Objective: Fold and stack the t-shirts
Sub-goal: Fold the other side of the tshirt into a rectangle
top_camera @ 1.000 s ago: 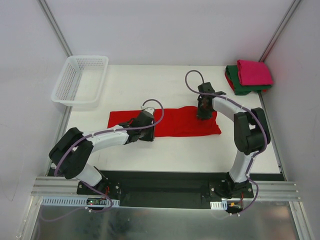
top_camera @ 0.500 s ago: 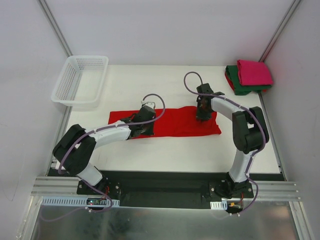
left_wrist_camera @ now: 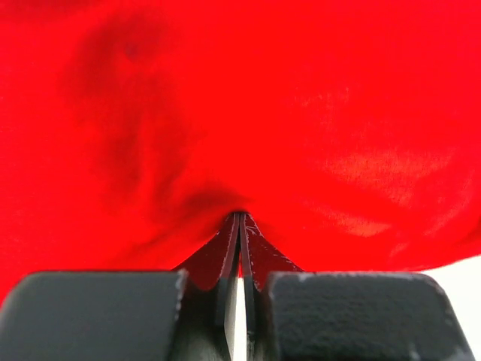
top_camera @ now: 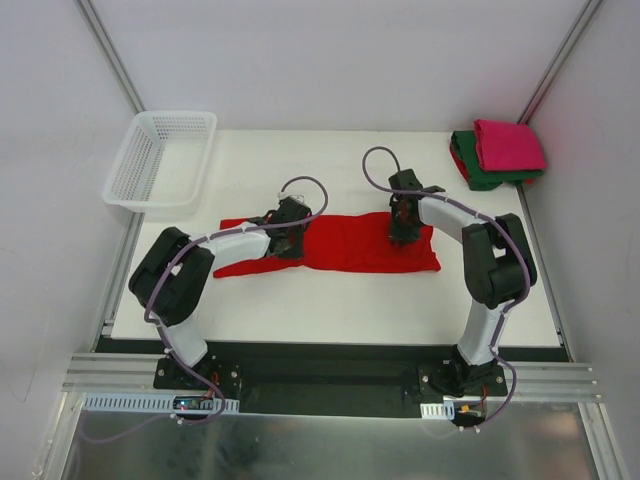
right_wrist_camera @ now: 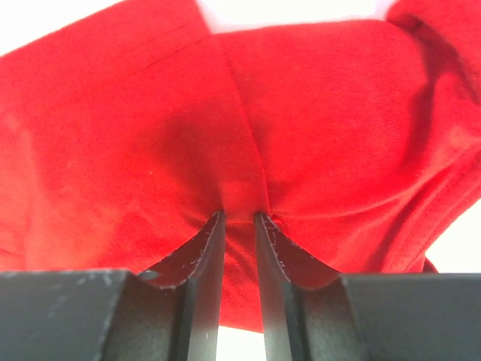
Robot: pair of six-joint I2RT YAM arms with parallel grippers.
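Left gripper point(left_wrist_camera: 239, 216) is closed, fingertips pressed together on a pucker of the red t-shirt point(top_camera: 350, 245), on the left half of the cloth. Right gripper point(right_wrist_camera: 240, 216) is part open, fingertips a narrow gap apart on the same shirt, toward its right end. Around the two grippers the shirt lies on the table point(top_camera: 330, 300) as a long strip running left to right. Well apart, at the far right corner, the magenta-pink t-shirt point(top_camera: 508, 143) sits folded on top of the dark green t-shirt point(top_camera: 482, 180). A white basket point(top_camera: 175, 118) stands at the far left corner.

Step in hand, by judgement: folding the third shirt, with only the left grip made and the other two already stacked. Which way the fold will go cannot be told.

Next move calls for:
- closing the right gripper on the cloth, then raising both grips together, so the cloth does not twist;
- carrying the held portion over the flat portion with even tension;
- releasing only once the edges align.
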